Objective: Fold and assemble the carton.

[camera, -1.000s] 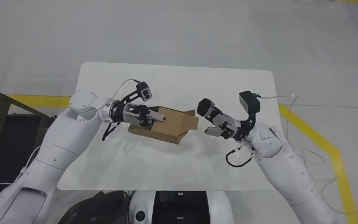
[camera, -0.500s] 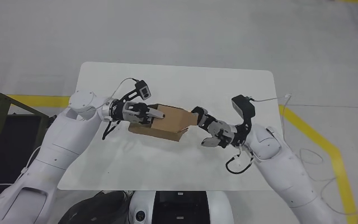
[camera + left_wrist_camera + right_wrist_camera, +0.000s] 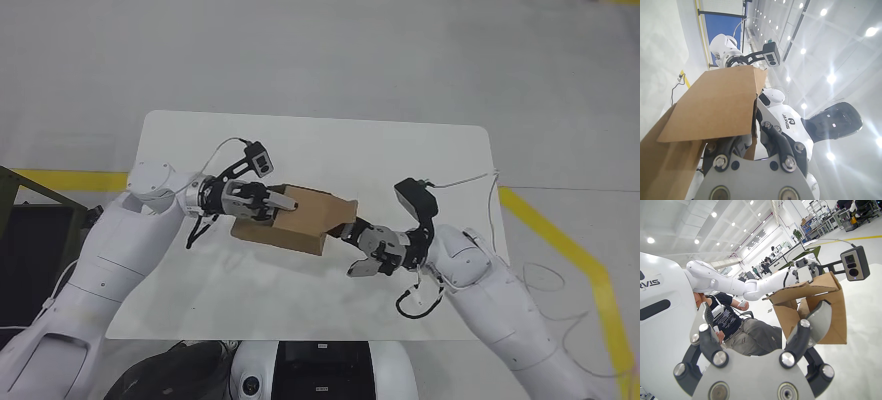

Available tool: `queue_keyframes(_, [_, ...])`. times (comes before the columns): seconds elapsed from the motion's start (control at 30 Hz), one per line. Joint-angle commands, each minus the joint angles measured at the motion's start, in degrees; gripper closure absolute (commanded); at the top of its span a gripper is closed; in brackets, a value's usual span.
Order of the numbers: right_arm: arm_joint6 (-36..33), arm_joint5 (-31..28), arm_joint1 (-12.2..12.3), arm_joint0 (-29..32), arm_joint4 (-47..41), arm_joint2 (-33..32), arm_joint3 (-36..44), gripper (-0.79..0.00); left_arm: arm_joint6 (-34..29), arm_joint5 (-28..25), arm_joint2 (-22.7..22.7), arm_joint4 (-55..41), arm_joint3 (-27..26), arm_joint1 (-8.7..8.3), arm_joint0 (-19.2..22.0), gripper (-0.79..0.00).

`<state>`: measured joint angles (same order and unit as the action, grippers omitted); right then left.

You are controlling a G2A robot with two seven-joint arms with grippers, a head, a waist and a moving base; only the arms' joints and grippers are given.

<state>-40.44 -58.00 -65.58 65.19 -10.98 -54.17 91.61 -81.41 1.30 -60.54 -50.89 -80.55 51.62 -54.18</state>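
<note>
**Carton gripped at one end, open jaws at the other**

Top view: the brown carton (image 3: 300, 212) is over the middle of the white surface (image 3: 420, 150). Whether it rests on the surface or is held just above it cannot be told. The left arm (image 3: 150, 200) is at one end of the carton, and the left jaws are closed on the cardboard there. The right arm (image 3: 460, 255) is at the opposite end. The right jaws are spread apart just beside that end's corner.

Left wrist view: a cardboard wall of the carton runs down between the left jaws, which clamp it. A broad flap (image 3: 715, 106) tilts over them.

Right wrist view: the carton's open end faces the camera, with its flaps loose and the top one tilted. The right jaws stand wide open. One finger (image 3: 819, 317) lies in front of the open end and the other is well off to the side.
</note>
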Motion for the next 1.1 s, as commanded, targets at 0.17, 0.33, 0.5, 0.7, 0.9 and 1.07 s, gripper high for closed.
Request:
queue_keyframes(0.17, [1.06, 0.0, -0.75, -0.19, 1.46, 0.75, -0.46, -0.785, -0.27, -0.03, 0.43, 0.49, 0.62, 0.47, 0.21, 0.0])
queue_keyframes(0.33, [1.13, 0.0, -1.08, -0.3, 1.79, 1.27, -0.55, -0.785, -0.4, -0.01, 0.31, 0.8, 0.9, 0.69, 0.36, 0.0])
queue_keyframes(0.5, [1.81, 0.0, -1.09, 0.18, 1.69, 0.3, -0.55, -0.785, -0.28, -0.01, -0.12, 1.19, 1.37, 0.84, 0.49, 0.0])
queue_keyframes(0.7, [2.61, 0.0, -0.27, 2.83, 1.41, -4.36, 0.5, -0.785, -0.07, -0.1, -1.43, 1.71, 1.73, 0.74, 0.01, 0.0])
queue_keyframes(0.9, [2.98, 0.0, 0.58, 5.94, 1.0, -9.13, 2.95, -0.785, 2.6, 0.12, -2.01, 5.49, 1.16, 0.6, -0.48, 0.0])
queue_keyframes(1.07, [2.71, 0.0, 0.9, 7.56, 1.15, -11.09, 5.29, -0.785, 4.73, 0.61, -2.07, 8.52, 0.55, 0.58, -0.59, 0.0])
